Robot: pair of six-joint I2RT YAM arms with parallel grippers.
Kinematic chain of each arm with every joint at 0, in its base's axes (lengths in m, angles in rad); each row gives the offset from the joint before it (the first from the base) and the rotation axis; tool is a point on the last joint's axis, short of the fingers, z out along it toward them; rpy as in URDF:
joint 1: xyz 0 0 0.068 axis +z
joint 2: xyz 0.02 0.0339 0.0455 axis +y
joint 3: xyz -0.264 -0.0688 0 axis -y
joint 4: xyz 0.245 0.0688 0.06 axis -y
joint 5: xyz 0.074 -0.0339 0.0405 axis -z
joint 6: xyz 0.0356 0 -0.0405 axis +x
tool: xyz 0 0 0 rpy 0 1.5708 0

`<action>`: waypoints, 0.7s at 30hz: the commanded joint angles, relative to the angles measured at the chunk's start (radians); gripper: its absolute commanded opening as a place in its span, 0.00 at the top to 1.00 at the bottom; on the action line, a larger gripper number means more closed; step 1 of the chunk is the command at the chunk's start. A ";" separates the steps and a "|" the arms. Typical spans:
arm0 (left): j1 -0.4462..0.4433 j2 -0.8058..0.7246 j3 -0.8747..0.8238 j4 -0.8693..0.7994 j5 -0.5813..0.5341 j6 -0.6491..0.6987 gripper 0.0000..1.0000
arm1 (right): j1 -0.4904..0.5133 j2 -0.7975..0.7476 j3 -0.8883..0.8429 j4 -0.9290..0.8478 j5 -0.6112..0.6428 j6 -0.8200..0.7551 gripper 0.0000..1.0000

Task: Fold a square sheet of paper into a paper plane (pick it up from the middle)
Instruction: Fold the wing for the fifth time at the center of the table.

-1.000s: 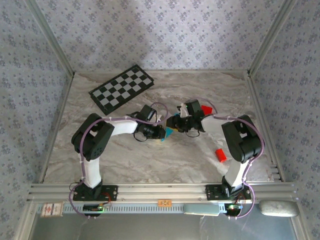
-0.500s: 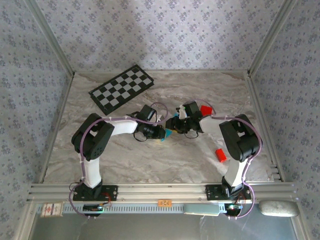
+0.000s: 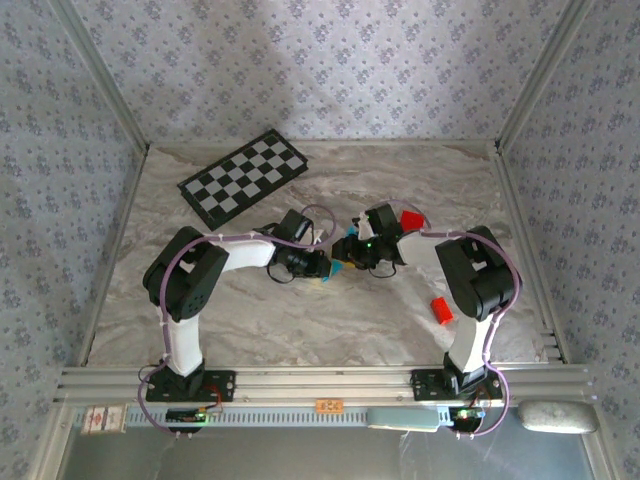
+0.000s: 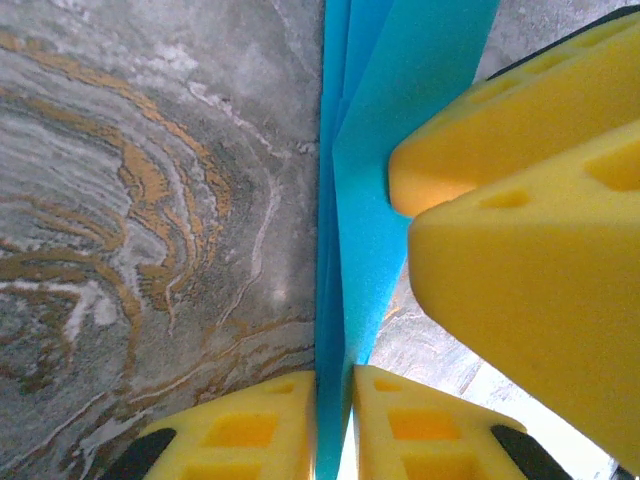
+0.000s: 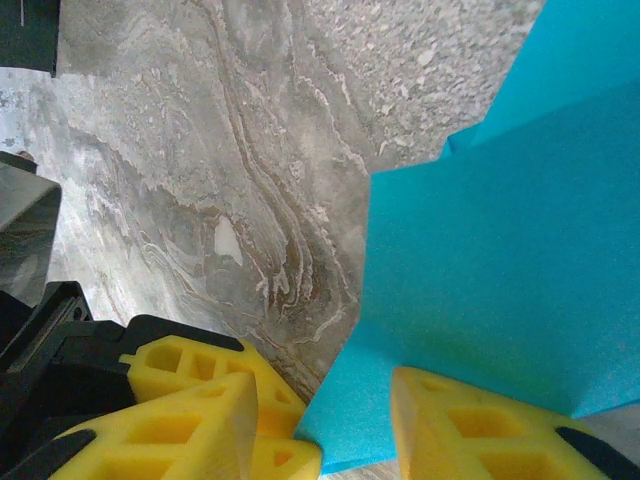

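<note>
Top external: left claw (image 3: 323, 268) and right claw (image 3: 346, 250) meet mid-surface (image 3: 300, 325) at the folded cyan square sheet of paper (image 3: 337, 263); checkered board (image 3: 245, 178) well apart
Left wrist: left claw (image 4: 335, 385) clamped on the sheet's upright layers
Right wrist: right claw (image 5: 350, 410) part-spread, sheet corner between its fingers; grip cannot be told

The left arm (image 3: 245, 252) and the right arm (image 3: 480, 285) have white links and bulky black joints, and a thin lilac cable (image 3: 160, 285) runs along each in loose loops. The fingers (image 4: 250, 430) are bright yellow foam-like wedges (with small rectangular pockets moulded in) on black mounts.
</note>
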 commanded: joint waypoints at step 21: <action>-0.024 -0.257 -0.129 0.008 -0.133 -0.080 0.78 | 0.008 0.056 0.048 -0.110 0.003 0.011 0.62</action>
